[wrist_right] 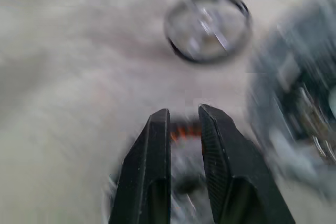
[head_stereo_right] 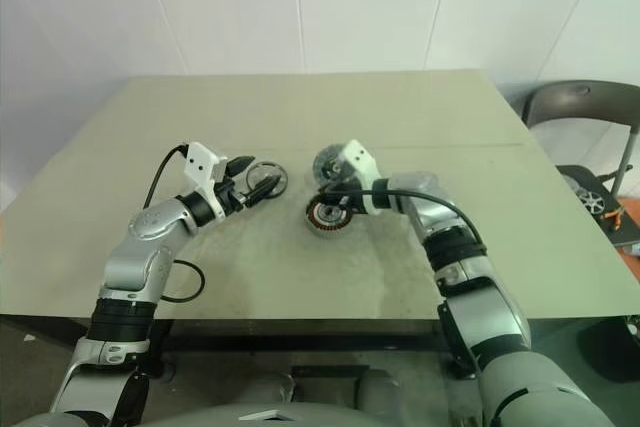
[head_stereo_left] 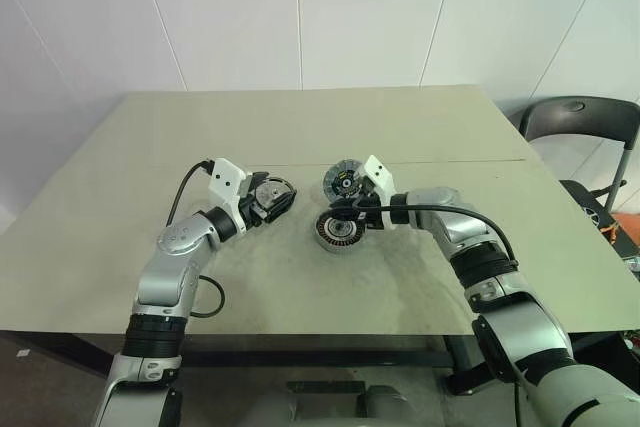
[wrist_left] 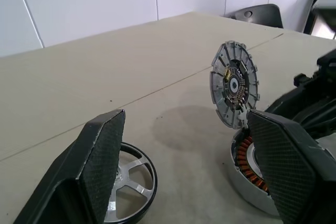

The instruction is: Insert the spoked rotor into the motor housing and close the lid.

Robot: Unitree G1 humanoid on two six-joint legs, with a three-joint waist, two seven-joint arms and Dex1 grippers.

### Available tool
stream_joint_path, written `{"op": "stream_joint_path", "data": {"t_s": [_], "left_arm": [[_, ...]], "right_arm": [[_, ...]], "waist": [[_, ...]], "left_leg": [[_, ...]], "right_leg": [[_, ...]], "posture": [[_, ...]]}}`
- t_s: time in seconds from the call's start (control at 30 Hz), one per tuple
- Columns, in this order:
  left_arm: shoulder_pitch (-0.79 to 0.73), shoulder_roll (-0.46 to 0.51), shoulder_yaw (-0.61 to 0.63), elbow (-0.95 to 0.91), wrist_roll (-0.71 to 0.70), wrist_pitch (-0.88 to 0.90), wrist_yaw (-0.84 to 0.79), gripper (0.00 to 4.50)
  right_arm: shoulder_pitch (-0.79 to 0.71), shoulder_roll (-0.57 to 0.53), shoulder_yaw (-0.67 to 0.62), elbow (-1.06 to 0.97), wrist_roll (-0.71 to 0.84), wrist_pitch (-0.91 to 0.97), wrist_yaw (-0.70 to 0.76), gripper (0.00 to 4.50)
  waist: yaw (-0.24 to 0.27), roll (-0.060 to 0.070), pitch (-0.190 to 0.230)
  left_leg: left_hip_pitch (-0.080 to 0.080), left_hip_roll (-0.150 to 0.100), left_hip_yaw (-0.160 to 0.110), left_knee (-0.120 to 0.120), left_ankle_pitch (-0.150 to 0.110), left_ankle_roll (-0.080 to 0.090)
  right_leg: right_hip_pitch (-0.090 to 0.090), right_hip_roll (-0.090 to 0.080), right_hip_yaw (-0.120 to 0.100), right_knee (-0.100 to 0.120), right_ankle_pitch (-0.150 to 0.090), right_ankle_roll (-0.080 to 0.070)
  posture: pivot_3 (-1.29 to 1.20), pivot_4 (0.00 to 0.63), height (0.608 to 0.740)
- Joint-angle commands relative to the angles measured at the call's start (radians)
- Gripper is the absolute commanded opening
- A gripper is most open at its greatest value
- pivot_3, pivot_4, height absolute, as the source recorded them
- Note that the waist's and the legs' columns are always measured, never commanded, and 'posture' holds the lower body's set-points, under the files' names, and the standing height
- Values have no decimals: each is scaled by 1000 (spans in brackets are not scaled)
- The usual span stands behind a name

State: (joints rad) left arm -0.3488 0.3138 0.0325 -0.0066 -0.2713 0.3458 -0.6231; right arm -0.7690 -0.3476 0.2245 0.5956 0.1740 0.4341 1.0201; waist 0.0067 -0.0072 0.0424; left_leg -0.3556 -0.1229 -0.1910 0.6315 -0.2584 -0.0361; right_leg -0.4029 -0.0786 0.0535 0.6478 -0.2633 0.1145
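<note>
I see the spoked rotor [wrist_left: 126, 184] lying flat on the table [head_stereo_left: 400, 127], dark rim around silver spokes, below and beyond the open fingers of my left hand [head_stereo_left: 278, 199]. That hand sits level well above the table with its two black pads spread wide, gripping nothing; in the left wrist view the rotor shows partly behind one pad [wrist_left: 105, 156], but they do not touch.

To the right of the rotor, near the middle of the table, stands the motor housing [head_stereo_left: 338, 231], its copper windings showing inside the silver rim. The lid [head_stereo_left: 342, 182] stands on edge, hinged up at the housing's far side, its inner face with a round circuit board turned toward the left hand.

My right hand [head_stereo_left: 352, 211] is over the housing, pointing down and to the left. Its fingers [wrist_right: 152, 171] are nearly together with only a narrow gap between them, and nothing I can see is pinched there; the orange windings show just past the tips.

A dark chair [head_stereo_left: 580, 122] stands beyond the table's right corner.
</note>
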Motion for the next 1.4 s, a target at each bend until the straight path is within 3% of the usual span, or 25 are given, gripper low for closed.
{"op": "stream_joint_path", "data": {"t_s": [0.03, 0.2, 0.5, 0.63, 1.03, 1.4], "left_arm": [[-23, 10, 5, -31, -7, -11, 5, 3927], [-24, 12, -2, -24, -5, -16, 2, 3927], [-26, 15, -9, -15, -1, -20, -4, 3927], [-23, 13, -12, -18, -2, -19, -3, 3927], [-16, 11, -21, -19, 4, -21, 0, 3927], [-20, 12, -29, -8, 15, -28, -3, 3927]], "right_arm": [[-42, -23, 6, 38, -51, -18, -14, 900], [-35, -44, 10, 72, -88, -27, 9, 900], [-47, 10, -57, 62, -39, -37, -9, 900], [-36, 7, -21, 78, -80, -41, -3, 900], [-12, -35, 27, 90, -155, -55, 9, 900], [-14, -122, 13, 59, -132, -90, 142, 900]], "waist": [[-2, 0, 0], [-3, 0, 0], [-4, 0, 0], [-3, 0, 0], [-2, 0, 0], [6, 0, 0]], "left_leg": [[0, 0, 0, 0, 0, 0], [0, 0, 0, 0, 0, 0], [0, 0, 0, 0, 0, 0], [0, 0, 0, 0, 0, 0], [3, 0, 0, 0, 0, 0], [2, 0, 0, 1, 0, 0]], "right_leg": [[0, 0, 0, 0, 0, 0], [0, 0, 0, 0, 0, 0], [0, 0, 0, 0, 0, 0], [0, 0, 0, 0, 0, 0], [4, 0, 0, 0, 0, 0], [3, 0, -1, -1, 0, 0]], "posture": [[0, 0, 740], [0, 0, 740], [0, 0, 740], [0, 0, 740], [0, 0, 740], [0, 0, 740]]}}
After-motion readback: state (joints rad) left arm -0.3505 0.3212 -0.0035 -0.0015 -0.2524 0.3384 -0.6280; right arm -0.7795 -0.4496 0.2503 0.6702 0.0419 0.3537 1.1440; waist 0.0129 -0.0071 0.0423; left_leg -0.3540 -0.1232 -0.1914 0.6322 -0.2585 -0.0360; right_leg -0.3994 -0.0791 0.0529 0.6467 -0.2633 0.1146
